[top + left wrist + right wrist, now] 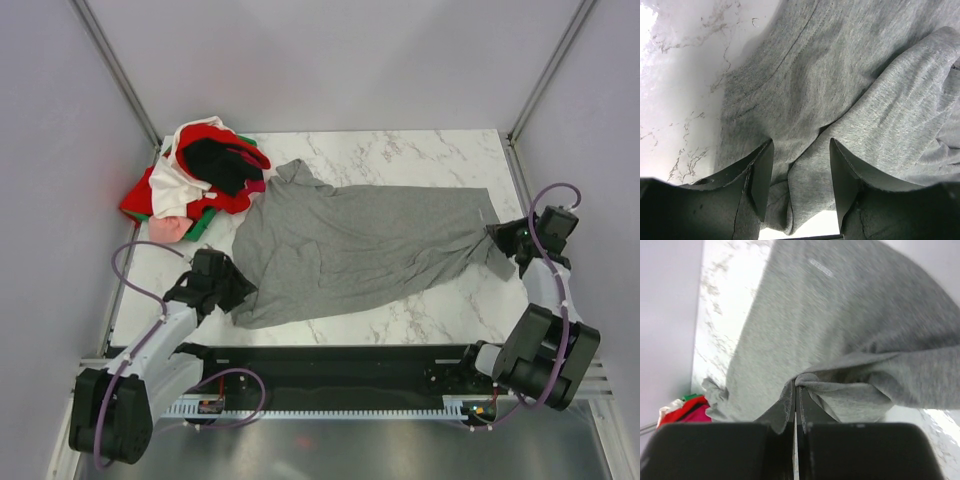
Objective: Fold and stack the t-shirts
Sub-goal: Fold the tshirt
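Note:
A large heather-grey t-shirt [360, 245] lies spread across the marble table [420, 155], bunched at its right end. My right gripper [503, 237] is shut on a pinched fold of the grey t-shirt [840, 335] at that right end; its point in the right wrist view [796, 382] lies at the closed tips. My left gripper [237, 290] is half open at the shirt's near left corner, its fingers [762, 175] standing either side of a grey fold [805, 170]. A pile of red, white, black, pink and green t-shirts [205, 175] sits at the far left.
Grey enclosure walls stand on all sides, with metal corner posts [115, 65] at the back. The table's near edge meets a black rail [330, 365] between the arm bases. The coloured pile also shows in the right wrist view [685, 410].

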Robot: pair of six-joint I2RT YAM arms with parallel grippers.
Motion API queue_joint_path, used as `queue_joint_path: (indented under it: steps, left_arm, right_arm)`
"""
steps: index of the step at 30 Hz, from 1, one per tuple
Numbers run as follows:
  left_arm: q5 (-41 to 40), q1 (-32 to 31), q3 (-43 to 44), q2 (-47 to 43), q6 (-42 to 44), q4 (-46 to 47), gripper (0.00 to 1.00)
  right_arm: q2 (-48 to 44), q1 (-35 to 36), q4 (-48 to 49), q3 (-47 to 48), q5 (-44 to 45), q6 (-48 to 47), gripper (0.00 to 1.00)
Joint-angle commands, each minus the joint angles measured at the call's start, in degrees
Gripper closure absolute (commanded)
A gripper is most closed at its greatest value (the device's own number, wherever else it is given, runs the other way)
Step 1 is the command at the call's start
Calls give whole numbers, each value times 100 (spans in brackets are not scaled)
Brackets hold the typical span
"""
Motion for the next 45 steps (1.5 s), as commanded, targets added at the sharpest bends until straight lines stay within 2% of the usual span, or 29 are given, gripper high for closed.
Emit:
queue_joint_path:
  steps: [1,4,6,7,8,9,11,15,18,19,21,27,35,37,38,39,40,41,42,43,45]
  left_arm:
    - [-139,4,229,-155,71,-63,44]
    - [-341,4,379,-225,115,-221,44]
    - [-376,4,476,-269,142,-301,44]
    - [-376,4,502,-270,150,-327,44]
    - [-350,4,546,-270,168,-353,44]
    - [-341,4,572,-252,177,-380,44]
    - [-341,4,642,-261,212,-467,44]
    - [-306,4,608,-471,221,-731,43]
    - [-218,4,450,-700,-15,-889,41]
    - [-183,4,380,-735,-103,-890,40]
    - [-42,-5,204,-814,-341,-890,38]
    - [-139,-22,-78,-692,-666,-890,37]
    - [-262,-224,-175,124,-842,-302,36]
    - [-262,-373,-148,388,-843,-100,37]
    - [-340,-444,-105,659,-869,-20,41]
    - [-384,-601,-61,836,-886,146,46]
    - [-411,-681,70,994,-878,208,53]
    - [-507,-760,159,1301,-869,252,80]
    - [-517,-804,238,1434,-860,383,94]
    - [-508,-813,317,1557,-843,411,98]
    - [-517,-813,694,1760,-659,411,98]
  right_arm:
    - [171,13,42,631,180,95,100]
    - [979,65,77,1272,162,51,100]
    - [1716,214,42,1825,84,-133,86]
    - [1980,250,-150,2062,109,-421,71]
    - [2322,302,-648,2412,249,-537,25]
    - [2387,303,-861,2503,485,-642,14]
    - [2135,242,-1109,2400,1177,-863,2]
    - [1106,-381,-1127,1618,1586,-969,6]
    - [402,-936,-1031,906,1402,-881,15]
    - [157,-971,-970,739,1358,-872,24]
    - [41,-928,-715,273,1192,-820,27]
    - [611,-779,-179,-308,804,-968,31]
    - [1314,-410,366,-116,795,-1101,33]
    - [1507,-374,446,-37,795,-1074,38]
    - [1569,-331,524,-19,769,-1057,42]
    - [1631,-304,577,-10,743,-1022,51]
    - [1736,-269,578,34,734,-995,55]
    - [1780,-199,578,69,734,-969,62]
    - [1833,-163,717,113,708,-951,68]
    - [1903,-137,718,226,699,-951,81]
    - [1974,-128,640,393,637,-934,97]
